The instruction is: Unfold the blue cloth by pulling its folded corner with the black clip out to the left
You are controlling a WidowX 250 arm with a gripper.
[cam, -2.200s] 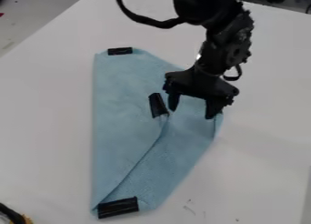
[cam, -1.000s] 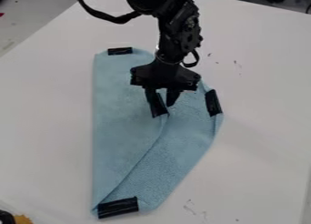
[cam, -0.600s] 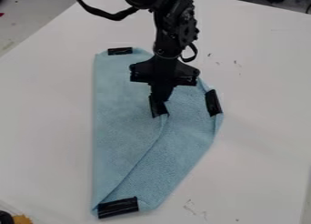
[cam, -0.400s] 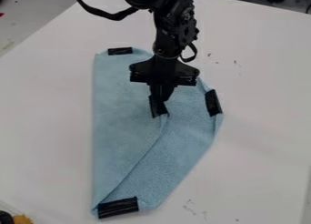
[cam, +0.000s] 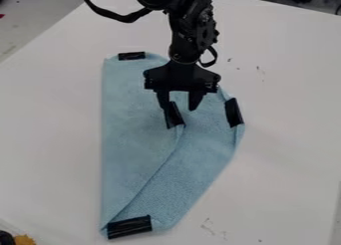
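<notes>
Gripper (cam: 179, 108) at upper centre of frame, fingers spread wide, nothing held. One finger overlaps black tape on folded corner (cam: 174, 117); contact: cannot tell. Blue cloth (cam: 136, 144) lies centre-left on white surface (cam: 283, 164), folded diagonally, flap inward, so inner corner sits mid-cloth. Tape on corners probably marks or stiffens grasp spots; downward fingers suit flat fabric.

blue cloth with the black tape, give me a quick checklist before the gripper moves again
1. Gripper open: ok, fingers apart.
2. Gripper near the middle tape: ok, close to its upper end.
3. Fingertips touching the blue cloth: cannot tell.
4. Cloth spread flat: not ok, folded over along a slanting edge.
5. Top tape, right tape and bottom tape in place on the cloth: ok.
</notes>
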